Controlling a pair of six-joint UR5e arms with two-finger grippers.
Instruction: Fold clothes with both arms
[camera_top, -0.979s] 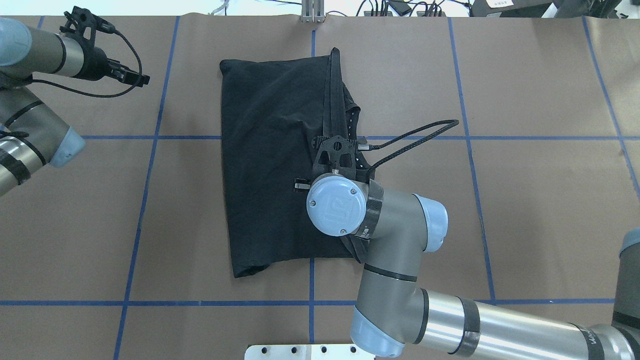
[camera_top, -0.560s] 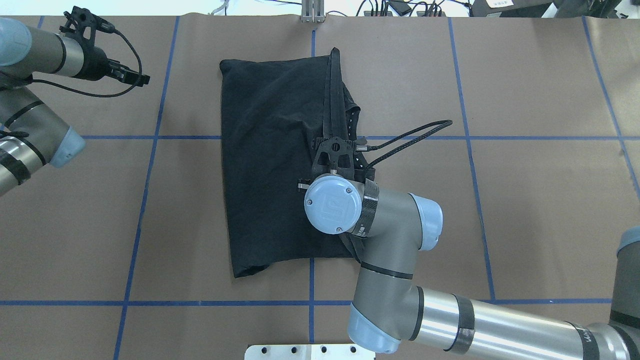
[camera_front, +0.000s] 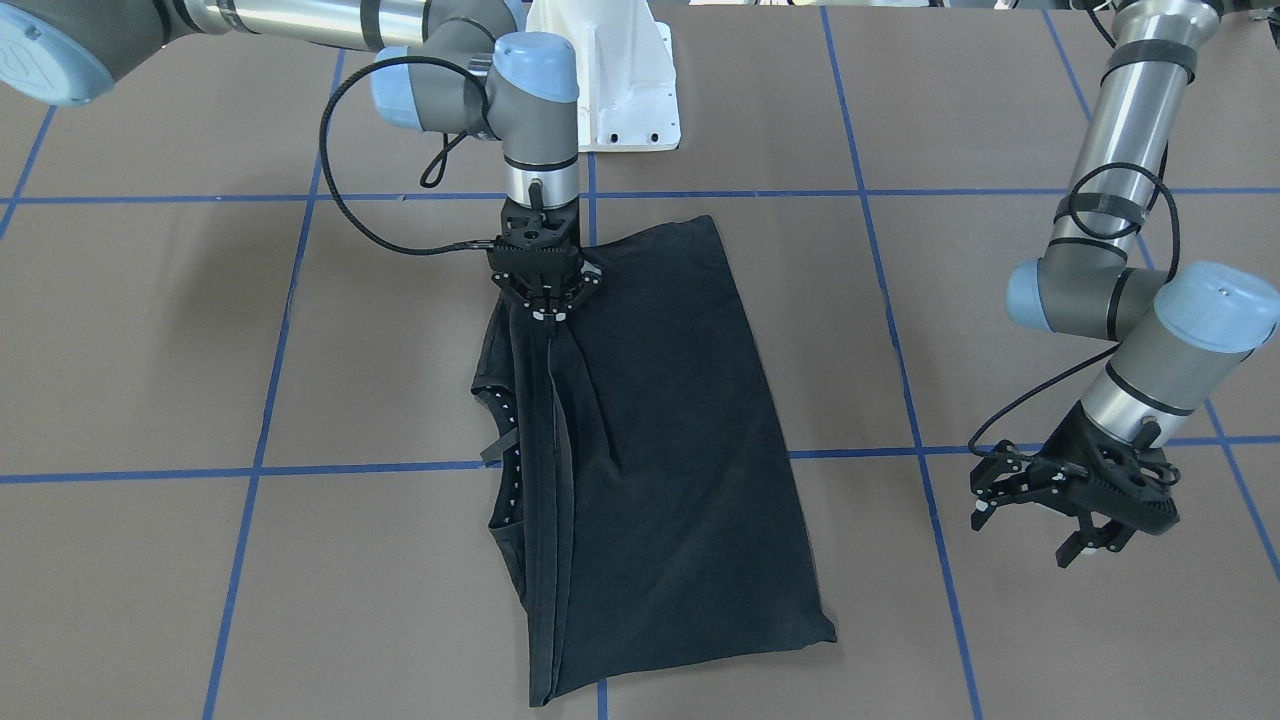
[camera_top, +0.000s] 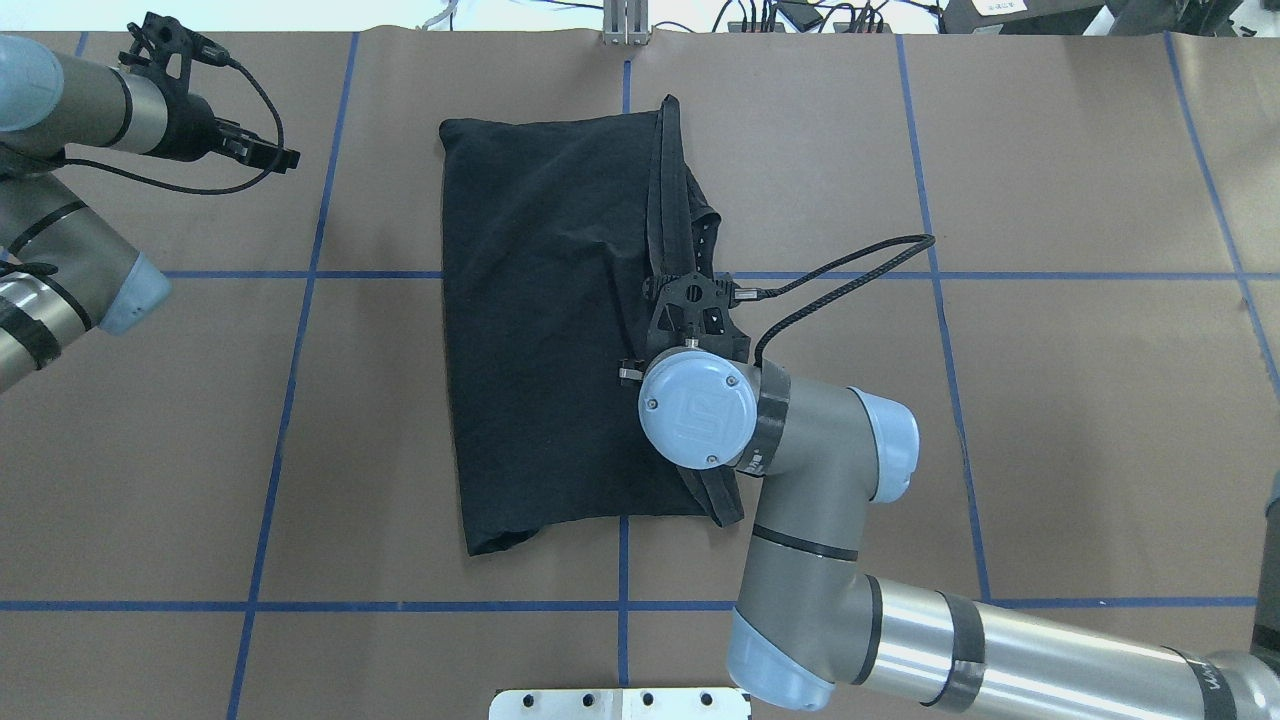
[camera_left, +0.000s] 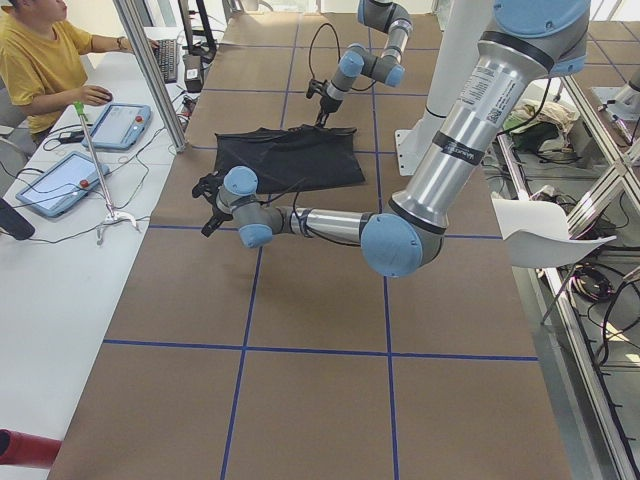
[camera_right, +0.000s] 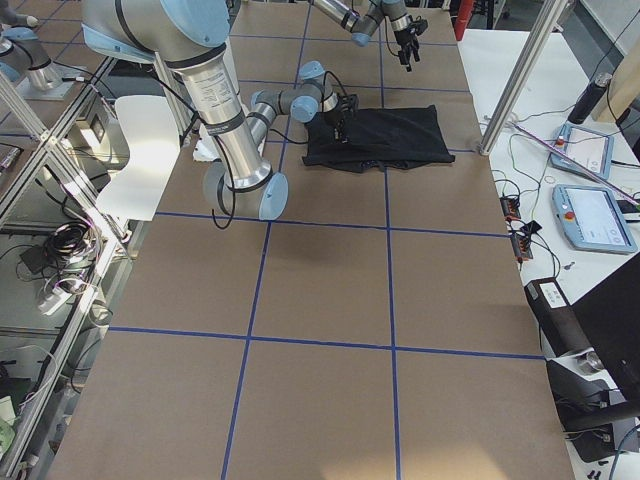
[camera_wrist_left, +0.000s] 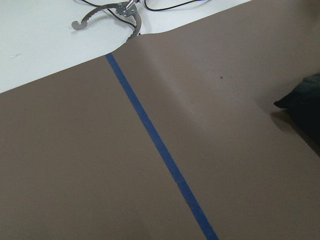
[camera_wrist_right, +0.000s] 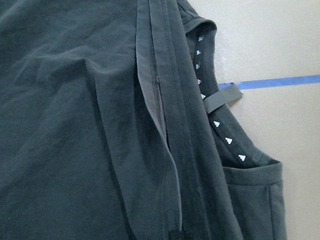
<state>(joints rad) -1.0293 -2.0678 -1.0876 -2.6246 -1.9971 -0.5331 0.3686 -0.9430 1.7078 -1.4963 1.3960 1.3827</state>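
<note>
At the upper left of the front view, stretches in with the right arm (camera_front: 300, 20), bends at the elbow and points the wrist straight down. Just below, pinches tight with the right gripper (camera_front: 547, 308) on a bunched edge of the black T-shirt (camera_front: 680, 420), jaws squeezed together with cloth between them. Pulls long folds into the cloth, running from the pinch toward the bottom of the picture. Lies mostly flat in the middle of the frame, plain black side up, on the brown table (camera_front: 150, 350) and across a blue tape line (camera_front: 300, 468). Shows the neck hole on its left side, with tiny white marks (camera_wrist_right: 216, 123) and a grey tag (camera_wrist_right: 222, 97) in the right wrist view. Far over at the right, hangs in from the upper right corner with the left arm (camera_front: 1130, 130), folds back at the elbow and tips the wrist down and to the left. Hovers over bare table with the left gripper (camera_front: 1023, 538), fingers spread wide, holding nothing, well apart from the shirt.
</note>
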